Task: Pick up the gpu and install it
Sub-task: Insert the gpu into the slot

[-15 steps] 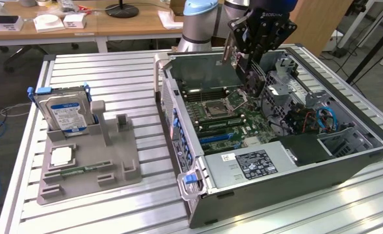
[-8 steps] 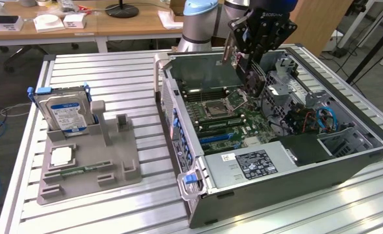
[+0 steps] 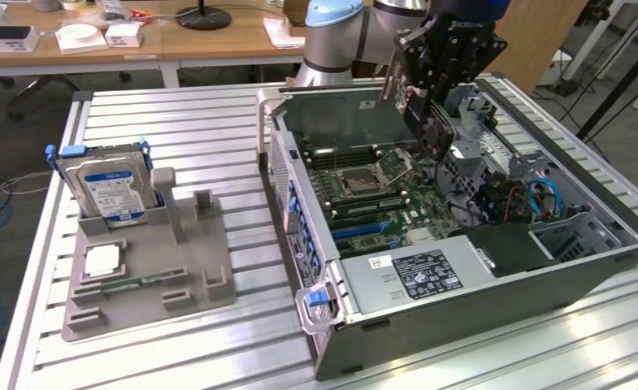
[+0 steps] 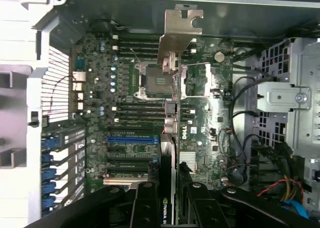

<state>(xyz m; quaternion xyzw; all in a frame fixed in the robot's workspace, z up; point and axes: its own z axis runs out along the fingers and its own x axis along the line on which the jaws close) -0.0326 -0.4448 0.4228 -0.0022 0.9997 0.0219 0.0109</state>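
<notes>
The gpu [image 3: 425, 128] hangs on edge over the open computer case [image 3: 492, 292], with my gripper [image 3: 431, 110] shut on it. Its silver bracket [image 3: 389, 81] points toward the case's far wall. In the wrist view the gpu [image 4: 168, 178] shows edge-on between my two black fingers [image 4: 145, 205], and its bracket [image 4: 177, 35] is at the far end. It hovers above the motherboard [image 4: 200, 133] near the processor socket [image 4: 150, 80]. The card runs crosswise to the blue expansion slot [image 4: 132, 138] and clear of it.
A grey fixture [image 3: 188, 268] on the slatted table at the exterior view's left holds a hard drive [image 3: 107, 191] upright and a green memory stick [image 3: 134, 284]. Inside the case are the power supply [image 3: 422, 272], a metal drive cage [image 4: 292, 98] and loose cables [image 3: 536, 199].
</notes>
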